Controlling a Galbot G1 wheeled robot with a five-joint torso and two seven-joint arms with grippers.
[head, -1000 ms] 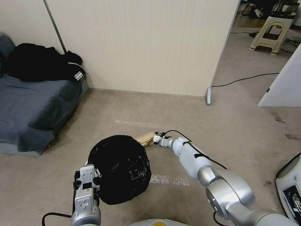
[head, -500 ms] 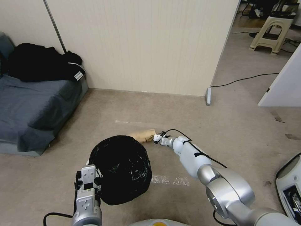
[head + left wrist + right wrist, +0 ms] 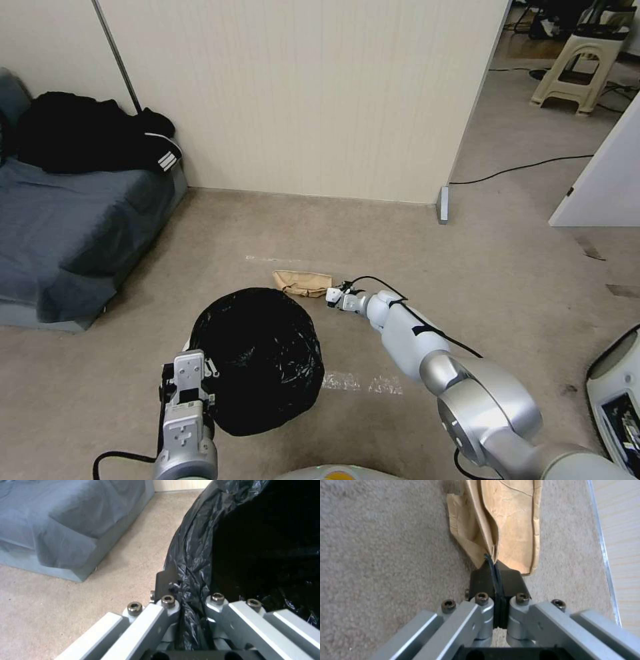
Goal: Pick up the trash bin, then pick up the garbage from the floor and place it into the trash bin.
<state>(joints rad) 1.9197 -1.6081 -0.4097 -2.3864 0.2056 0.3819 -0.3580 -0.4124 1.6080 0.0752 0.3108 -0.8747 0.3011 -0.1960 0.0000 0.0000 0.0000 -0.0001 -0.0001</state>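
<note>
The trash bin (image 3: 257, 360), with its crinkly black liner over the rim, is in front of me at lower left. My left gripper (image 3: 187, 360) is shut on the left rim, and the left wrist view shows the liner (image 3: 193, 562) pinched at the left gripper (image 3: 190, 598). Beyond the bin, my right gripper (image 3: 331, 297) is shut on the right end of the garbage, a flattened tan paper bag (image 3: 301, 283), low over the floor (image 3: 520, 280). In the right wrist view the right gripper (image 3: 494, 565) clamps the paper (image 3: 513, 517).
A grey sofa (image 3: 67, 227) with a black jacket (image 3: 93, 140) stands at the left. A beige panel wall (image 3: 300, 100) closes the back. A black cable (image 3: 520, 167) and a stool (image 3: 580, 67) lie at the far right, and a white machine (image 3: 617, 393) stands close on my right.
The tan paper has swung out from behind the bin, farther away and to the left, held by my right gripper. The bin and left gripper have shifted slightly.
</note>
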